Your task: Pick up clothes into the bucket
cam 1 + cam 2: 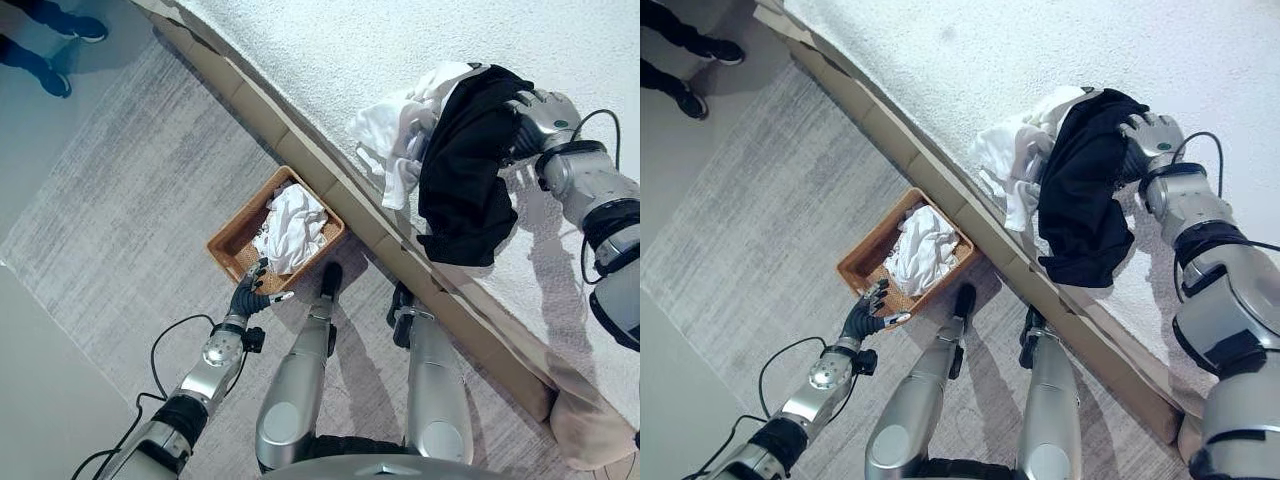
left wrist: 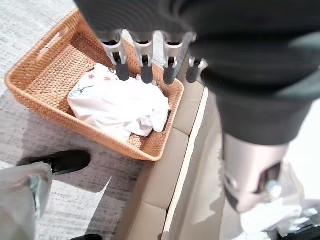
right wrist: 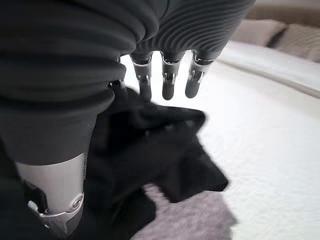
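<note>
Currently: right hand at the black garment, left hand beside the basket

Note that your right hand (image 1: 1150, 133) rests against the right edge of the black garment (image 1: 1080, 195) on the white bed surface (image 1: 940, 60). In the right wrist view the fingers (image 3: 168, 82) extend straight over the dark cloth, so the hand is relaxed and grips nothing. The garment lies draped from that hand toward the bed's tan edge (image 1: 310, 160). A crumpled white garment (image 1: 395, 135) lies touching it on the side away from your right hand.

Your left hand (image 1: 250, 292) hangs just beside the near corner of the woven basket (image 1: 228, 240) on the grey carpet (image 1: 130, 190). Its fingers (image 2: 145, 67) point straight over the basket rim and hold nothing. White clothes (image 2: 120, 102) already lie inside the basket, just past those fingertips. A person's dark shoes (image 1: 55, 50) stand on the floor well apart from both hands.
</note>
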